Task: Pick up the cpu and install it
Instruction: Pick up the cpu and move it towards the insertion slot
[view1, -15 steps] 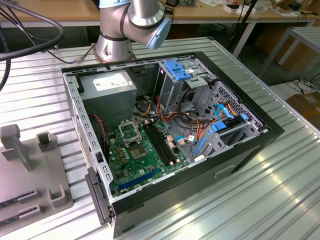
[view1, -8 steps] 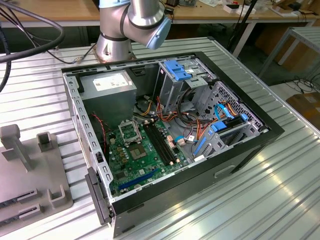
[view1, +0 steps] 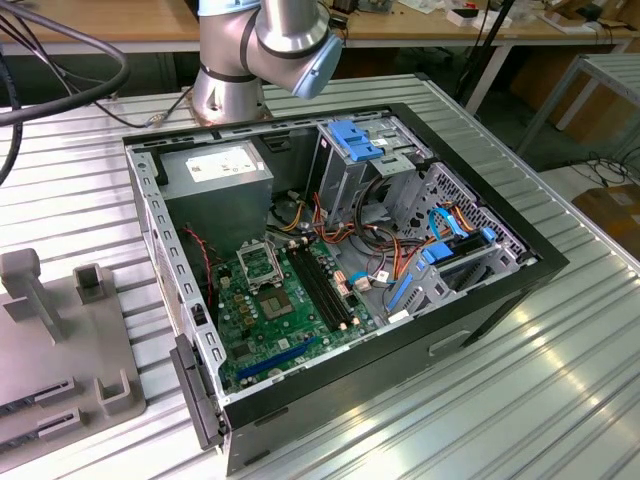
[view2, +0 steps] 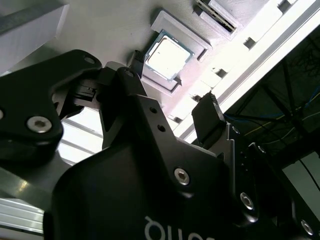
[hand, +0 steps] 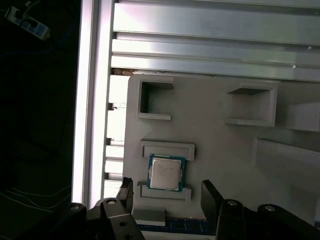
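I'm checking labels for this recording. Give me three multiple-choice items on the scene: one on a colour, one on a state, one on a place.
1. The motherboard is: A) green B) red C) white
2. The gripper is: A) open B) shut on the cpu C) shut on a screwdriver
3. The cpu lies: A) on the motherboard B) on the grey fixture C) in the gripper

1 A, the board in the case is green; 2 A, its fingers stand apart, gripping nothing; 3 B, it rests between two ledges of the fixture.
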